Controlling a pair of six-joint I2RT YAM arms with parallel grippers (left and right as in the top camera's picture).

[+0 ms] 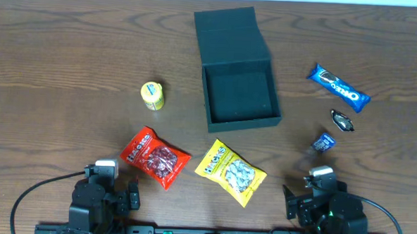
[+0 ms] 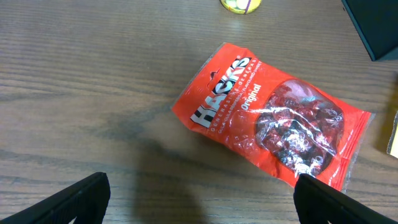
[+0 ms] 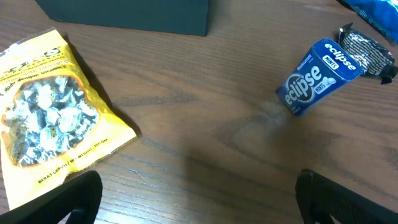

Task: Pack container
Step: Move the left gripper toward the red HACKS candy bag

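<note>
Container (image 1: 242, 120) sits open mid-table (image 1: 56, 54), far side, lid folded back flat, nothing inside; red candy bag (image 1: 154, 157) and yellow candy bag (image 1: 229, 171) lie in front of it; yellow tub (image 1: 152, 95) to its left; Oreo pack (image 1: 339, 87), dark wrapper (image 1: 343, 121), Eclipse pack (image 3: 314, 78) to its right; left end effector (image 2: 200, 186) fingers wide apart, near red bag; right end effector (image 3: 199, 186) fingers wide apart, holding nothing.

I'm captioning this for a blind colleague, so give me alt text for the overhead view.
An open, empty dark box sits mid-table, lid folded back. Near it lie a red candy bag, a yellow candy bag, a small yellow tub, an Oreo pack, a dark wrapper and a blue mints pack.
</note>
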